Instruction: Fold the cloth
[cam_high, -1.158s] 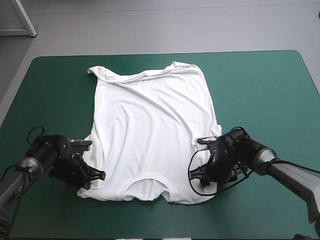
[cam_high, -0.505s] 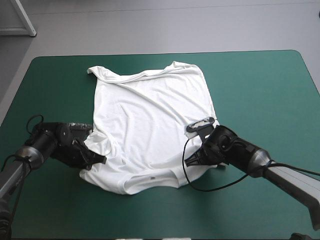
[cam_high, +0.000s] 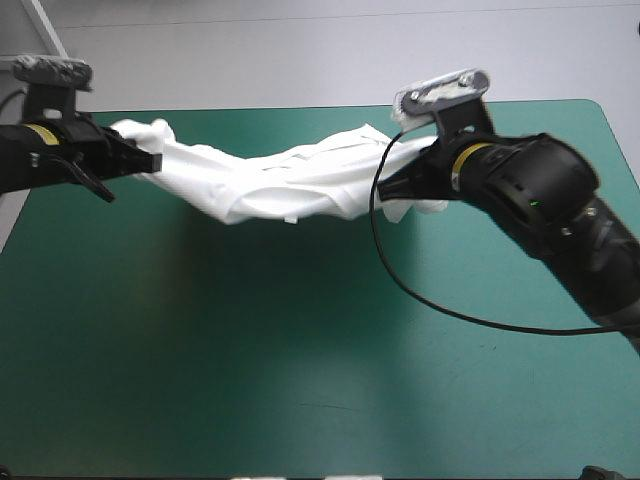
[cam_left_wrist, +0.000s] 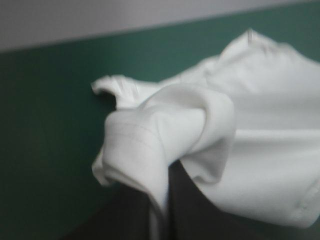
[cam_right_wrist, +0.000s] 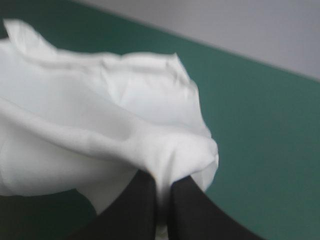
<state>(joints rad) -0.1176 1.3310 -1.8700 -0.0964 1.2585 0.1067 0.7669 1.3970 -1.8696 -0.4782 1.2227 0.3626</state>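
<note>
The T-shirt hangs between the two hands as a sagging, bunched white band over the far part of the table. From the high view it is unclear whether its lowest fold brushes the teal-green cover. The left hand pinches one end, its black fingers all but pressed together on a rolled wad of cloth that wraps over their tips in the left wrist view. The right hand pinches the other end the same way, with cloth spilling over and ahead of its tips. The main risk is probably slippage: each hand seems to hold a gathered lump rather than a flat edge, so drawing the hands further apart could pull a layer free and drop that end. The band is also roped up between the hands, so laying it down as it is would likely trap creases and leave the edges misaligned. If the slack middle touches down first, it may drag and fold under itself.
</note>
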